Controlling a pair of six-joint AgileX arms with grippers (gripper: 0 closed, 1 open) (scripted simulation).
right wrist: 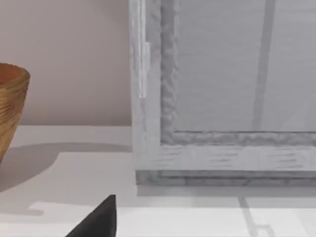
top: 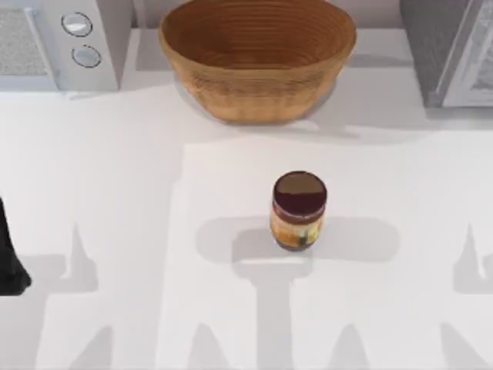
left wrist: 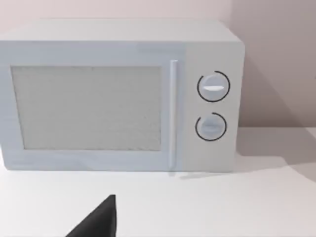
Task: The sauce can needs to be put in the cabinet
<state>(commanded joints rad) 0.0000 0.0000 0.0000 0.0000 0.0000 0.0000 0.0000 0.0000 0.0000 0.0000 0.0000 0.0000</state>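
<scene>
The sauce can stands upright in the middle of the table, a small cylinder with a dark maroon top and an orange-yellow label. Nothing touches it. The cabinet is at the back right, and in the right wrist view its grey front faces me with a slim handle along one edge. A dark part of my left gripper points toward the microwave, and my left arm sits at the table's left edge, far from the can. A dark part of my right gripper points at the cabinet.
A large woven basket stands at the back centre, behind the can; its side shows in the right wrist view. A white microwave with two dials occupies the back left, its front facing my left wrist camera.
</scene>
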